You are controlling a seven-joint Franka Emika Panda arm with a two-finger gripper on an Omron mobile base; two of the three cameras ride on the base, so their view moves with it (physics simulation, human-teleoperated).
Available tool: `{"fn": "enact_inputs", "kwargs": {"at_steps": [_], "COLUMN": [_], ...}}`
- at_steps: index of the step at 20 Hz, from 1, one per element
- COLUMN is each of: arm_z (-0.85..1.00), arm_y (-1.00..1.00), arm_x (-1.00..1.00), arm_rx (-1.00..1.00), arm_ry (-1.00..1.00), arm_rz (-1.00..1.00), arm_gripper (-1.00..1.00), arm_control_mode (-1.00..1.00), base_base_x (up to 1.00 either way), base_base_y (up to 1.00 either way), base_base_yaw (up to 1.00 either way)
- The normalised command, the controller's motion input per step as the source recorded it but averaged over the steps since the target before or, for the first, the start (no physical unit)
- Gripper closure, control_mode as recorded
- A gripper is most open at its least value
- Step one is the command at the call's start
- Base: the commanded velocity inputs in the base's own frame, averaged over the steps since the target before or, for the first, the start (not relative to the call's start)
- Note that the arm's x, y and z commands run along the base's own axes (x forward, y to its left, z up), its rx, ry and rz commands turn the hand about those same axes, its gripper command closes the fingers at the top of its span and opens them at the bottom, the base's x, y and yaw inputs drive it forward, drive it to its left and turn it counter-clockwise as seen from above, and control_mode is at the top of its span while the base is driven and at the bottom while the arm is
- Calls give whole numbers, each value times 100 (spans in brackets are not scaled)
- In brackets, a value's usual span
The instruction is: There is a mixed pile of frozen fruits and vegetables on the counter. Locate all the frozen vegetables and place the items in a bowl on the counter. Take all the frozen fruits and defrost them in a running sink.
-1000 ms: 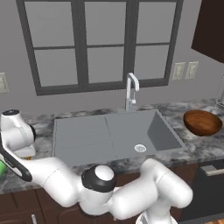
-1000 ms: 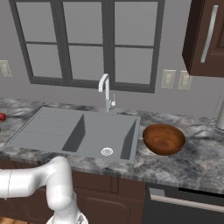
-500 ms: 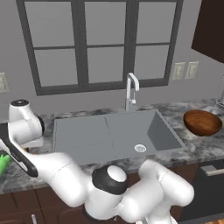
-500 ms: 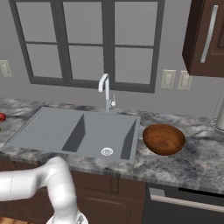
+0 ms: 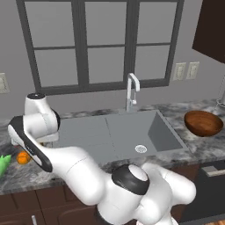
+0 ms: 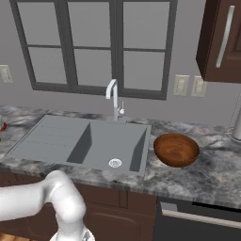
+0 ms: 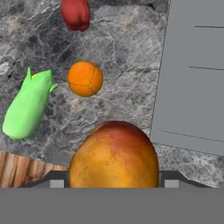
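Grey marbled counter (image 7: 118, 48), left end beside sink (image 5: 118, 134); claw (image 7: 113, 181) clamped on brownish orange ball (image 7: 113, 155); sink drainboard edge lies just right of it; green piece (image 7: 27, 105), orange ball (image 7: 85, 78) on counter.

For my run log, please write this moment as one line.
end effector: shut on mango | counter: orange ball, green piece, red ball | bowl: empty

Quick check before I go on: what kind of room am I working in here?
A rendered home kitchen, it seems: a grey sink with a gooseneck tap under a window, a marbled stone counter over dark brown cabinets, and a wooden bowl beside the basin.
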Motion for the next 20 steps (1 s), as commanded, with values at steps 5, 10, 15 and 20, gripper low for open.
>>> {"fn": "enact_inputs", "kwargs": {"at_steps": [5, 10, 15, 20], "arm_z": [32, 23, 24, 28], "arm_y": [-65, -61, -68, -74], "arm_x": [-17, -20, -22, -19], "arm_rx": [0, 0, 0, 0], "arm_ry": [-10, -24, -21, -10], "arm_rz": [0, 2, 2, 0], "arm_gripper": [100, 100, 100, 100], "arm_control_mode": [-100, -100, -100, -100], "base_base_x": [0, 0, 0, 0], "base_base_y": [0, 0, 0, 0], "base_base_yaw": [0, 0, 0, 0]}}
